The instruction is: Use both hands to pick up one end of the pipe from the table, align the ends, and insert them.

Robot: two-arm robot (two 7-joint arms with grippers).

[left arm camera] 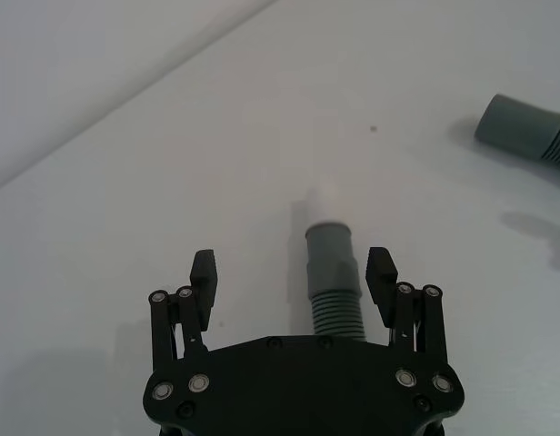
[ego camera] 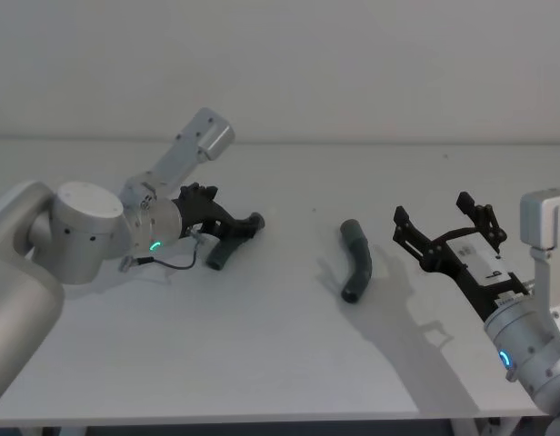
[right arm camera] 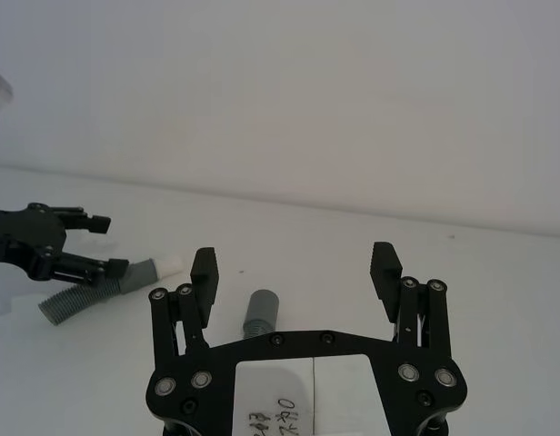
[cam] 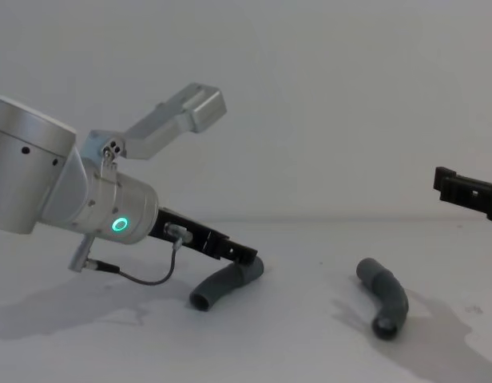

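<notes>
Tabletop (ego camera: pixel 262 363) of matte white bore both pipe pieces, well apart. The left arm (ego camera: pixel 80 232) reached low across it, and the left gripper (left arm camera: pixel 292 264) stood with jaws spread either side of the left pipe piece (left arm camera: pixel 339 309), not yet closed on it. The right gripper (ego camera: pixel 432 209) hovered wide open and empty well above and to the right of the right pipe piece (ego camera: pixel 357 259). Each piece looked light, its ribbed middle probably bendy, so the smooth grey collar (left arm camera: pixel 330 254) behind the pale spigot (left arm camera: pixel 327 207) seemed the firmer place to pinch. Whether the left fingers touched the pipe was hard to tell. The chest view's edge cut off the right gripper.
</notes>
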